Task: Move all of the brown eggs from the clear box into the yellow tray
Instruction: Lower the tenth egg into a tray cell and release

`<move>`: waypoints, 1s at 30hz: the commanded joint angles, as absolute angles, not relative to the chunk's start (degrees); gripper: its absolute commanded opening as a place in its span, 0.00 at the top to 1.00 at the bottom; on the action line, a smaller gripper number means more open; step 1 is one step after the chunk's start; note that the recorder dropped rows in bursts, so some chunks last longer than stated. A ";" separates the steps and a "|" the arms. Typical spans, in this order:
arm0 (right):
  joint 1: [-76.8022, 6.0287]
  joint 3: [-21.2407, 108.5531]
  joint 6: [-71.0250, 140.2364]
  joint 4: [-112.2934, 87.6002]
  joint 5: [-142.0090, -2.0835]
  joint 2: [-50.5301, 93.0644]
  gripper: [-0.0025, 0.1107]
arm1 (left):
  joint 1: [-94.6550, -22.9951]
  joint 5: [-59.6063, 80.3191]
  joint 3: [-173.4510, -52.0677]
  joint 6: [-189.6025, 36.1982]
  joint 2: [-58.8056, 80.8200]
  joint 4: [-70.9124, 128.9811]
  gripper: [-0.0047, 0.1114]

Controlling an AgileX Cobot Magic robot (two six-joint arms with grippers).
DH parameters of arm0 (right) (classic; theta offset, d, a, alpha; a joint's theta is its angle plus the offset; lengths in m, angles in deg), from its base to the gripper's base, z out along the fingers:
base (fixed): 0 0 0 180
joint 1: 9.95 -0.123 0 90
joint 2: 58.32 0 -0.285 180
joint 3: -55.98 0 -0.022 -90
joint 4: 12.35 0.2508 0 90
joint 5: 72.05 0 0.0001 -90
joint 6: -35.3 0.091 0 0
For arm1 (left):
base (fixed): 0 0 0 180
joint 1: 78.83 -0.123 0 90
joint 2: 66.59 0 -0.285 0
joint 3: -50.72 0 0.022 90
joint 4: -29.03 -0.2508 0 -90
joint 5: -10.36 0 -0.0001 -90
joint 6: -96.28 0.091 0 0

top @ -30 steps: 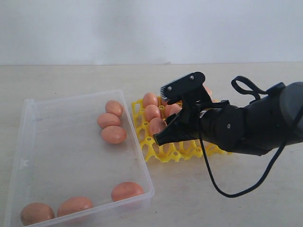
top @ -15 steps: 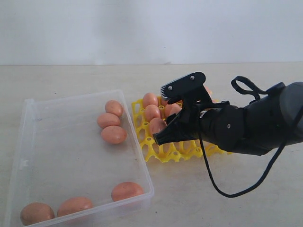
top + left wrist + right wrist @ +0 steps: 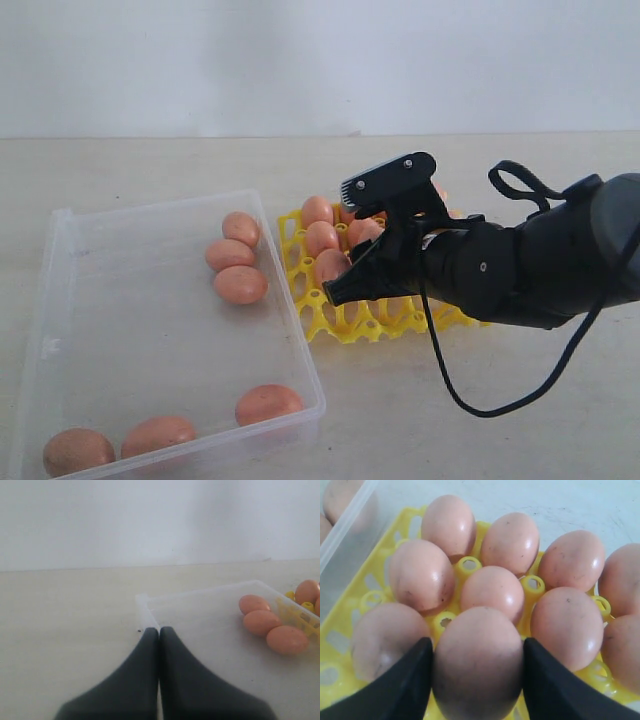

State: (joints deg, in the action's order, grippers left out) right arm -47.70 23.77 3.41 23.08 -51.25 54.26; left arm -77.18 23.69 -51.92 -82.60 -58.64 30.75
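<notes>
My right gripper point(image 3: 361, 240) hangs over the yellow tray point(image 3: 340, 328), shut on a brown egg point(image 3: 477, 662) that fills the gap between its two black fingers. Under it, several brown eggs point(image 3: 492, 591) sit in the cups of the yellow tray point(image 3: 468, 565). The clear box point(image 3: 300, 340) lies to the left. It holds three eggs point(image 3: 240, 285) near its far right side and three eggs point(image 3: 158, 435) along its near edge. My left gripper point(image 3: 159, 630) is shut and empty, with its tips held well above the table. It is out of the exterior view.
The pale tabletop point(image 3: 480, 440) runs back to a white wall. The right arm's black cable point(image 3: 500, 405) loops down over the table in front of the tray. The box's right side runs alongside the tray's left edge.
</notes>
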 commanded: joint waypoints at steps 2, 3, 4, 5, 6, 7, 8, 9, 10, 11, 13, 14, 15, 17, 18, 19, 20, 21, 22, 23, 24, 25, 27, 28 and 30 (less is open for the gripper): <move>-47.82 24.06 4.34 22.95 -50.89 54.16 0.97 | -76.95 23.61 -52.07 -82.57 -58.81 31.06 1.00; -47.82 24.06 4.34 22.95 -50.89 54.16 0.97 | -76.95 23.61 -52.07 -82.57 -58.81 31.06 1.00; -47.82 24.06 4.34 22.95 -50.89 54.16 0.97 | -76.95 23.61 -52.07 -82.57 -58.81 31.06 1.00; -47.82 24.06 4.34 22.95 -50.89 54.16 0.97 | -76.95 23.61 -52.07 -82.57 -58.81 31.06 1.00; -47.82 24.06 4.34 22.95 -50.89 54.16 0.97 | -76.95 23.61 -52.07 -82.57 -58.81 31.06 1.00; -47.82 24.06 4.34 22.95 -50.89 54.16 0.97 | -76.95 23.61 -52.07 -82.57 -58.81 31.06 1.00; -47.82 24.06 4.34 22.95 -50.89 54.16 0.97 | -76.95 23.61 -52.07 -82.57 -58.81 31.06 1.00; -47.82 24.06 4.34 22.95 -50.89 54.16 0.97 | -76.95 23.61 -52.07 -82.57 -58.81 31.06 1.00; -47.82 24.06 4.34 22.95 -50.89 54.16 0.97 | -76.95 23.61 -52.07 -82.57 -58.81 31.06 1.00; -47.82 24.06 4.31 22.95 -50.89 54.16 0.97 | -76.95 23.61 -52.07 -82.57 -58.81 31.06 1.00; -47.82 24.06 4.31 22.95 -50.89 54.16 0.97 | -76.95 23.61 -52.07 -82.57 -58.81 31.06 1.00; -47.82 24.06 4.31 22.95 -50.89 54.16 0.96 | -76.95 23.61 -52.07 -82.57 -58.81 31.06 1.00; -47.82 24.06 4.31 22.95 -50.89 54.16 0.95 | -76.95 23.61 -52.07 -82.57 -58.81 31.06 1.00; -47.82 24.06 4.31 22.45 -50.89 54.16 0.86 | -76.95 23.61 -52.07 -82.57 -58.81 31.06 1.00; -47.82 24.06 4.31 22.14 -50.89 54.16 0.80 | -76.95 23.61 -52.07 -82.57 -58.81 31.06 1.00; -47.82 24.06 4.31 22.06 -50.89 54.16 0.74 | -76.95 23.61 -52.07 -82.57 -58.81 31.06 1.00; -47.82 24.06 4.31 22.08 -50.89 54.16 0.65 | -76.95 23.61 -52.07 -82.57 -58.81 31.06 1.00; -47.93 24.06 4.31 22.08 -50.89 54.16 0.60 | -76.95 23.61 -52.07 -82.57 -58.81 31.06 1.00; -47.93 24.06 4.44 22.08 -50.89 54.16 0.57 | -76.95 23.61 -52.07 -82.57 -58.81 31.06 1.00; -48.25 24.06 4.61 22.08 -50.89 54.16 0.53 | -76.95 23.61 -52.07 -82.57 -58.81 31.06 1.00; -48.39 24.06 4.61 22.08 -50.89 54.16 0.52 | -76.95 23.61 -52.07 -82.57 -58.81 31.06 1.00; -48.48 24.18 4.86 22.08 -50.89 54.16 0.52 | -76.95 23.61 -52.07 -82.57 -58.81 31.06 1.00; -48.80 24.34 5.17 22.08 -51.00 54.16 0.53 | -76.95 23.61 -52.07 -82.57 -58.81 31.06 1.00; -48.80 24.77 5.17 22.08 -51.81 54.16 0.53 | -76.95 23.61 -52.07 -82.57 -58.81 31.06 1.00; -48.80 25.77 5.17 22.08 -52.70 54.16 0.53 | -76.95 23.61 -52.07 -82.57 -58.81 31.06 1.00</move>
State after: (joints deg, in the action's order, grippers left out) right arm -48.64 24.50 4.77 22.61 -51.98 54.26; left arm -77.18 23.69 -51.92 -82.60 -58.64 30.75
